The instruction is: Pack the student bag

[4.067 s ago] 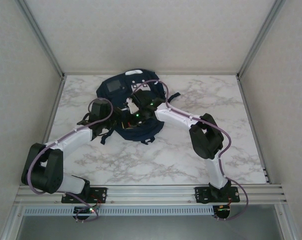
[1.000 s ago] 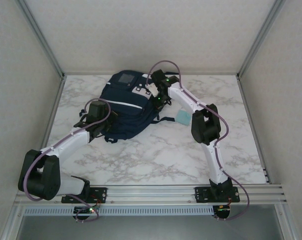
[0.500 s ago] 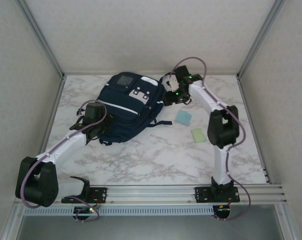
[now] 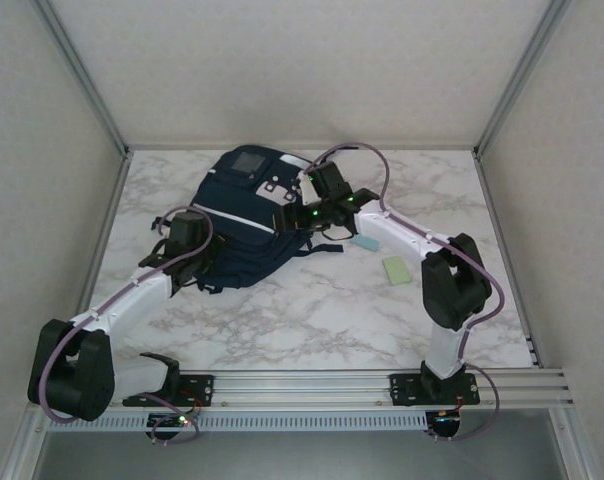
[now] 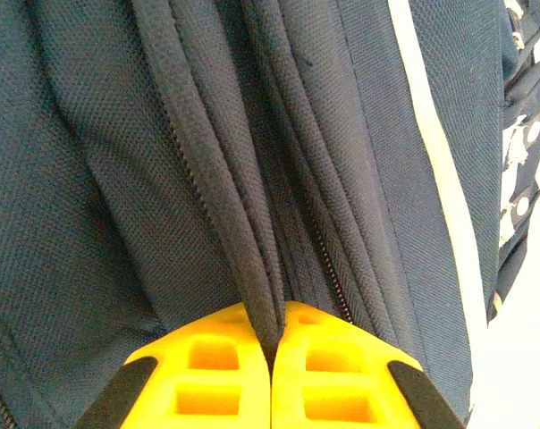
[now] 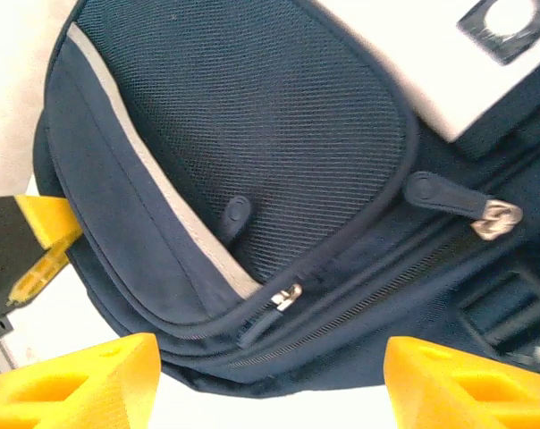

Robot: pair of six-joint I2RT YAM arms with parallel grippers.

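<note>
The right end effector (image 4: 286,218) has swung back from the right and now hangs over the bag (image 4: 232,228), its fingers spread. The left end effector (image 5: 272,362) pinches a fold of the bag, which lies left of centre on the desk (image 4: 312,310).

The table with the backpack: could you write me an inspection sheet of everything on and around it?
Surface: white marble-pattern table.
Job's things: student bag lying left of the table's centre.
Clutter: blue pad and green pad lying loose to the right of the bag.
Grippers: left gripper, jaws shut on a fold of the bag's fabric; right gripper, jaws open over the bag's zipped pocket.
Cables: purple cables looped along both arms.
Surroundings: pale walls, metal frame.
</note>
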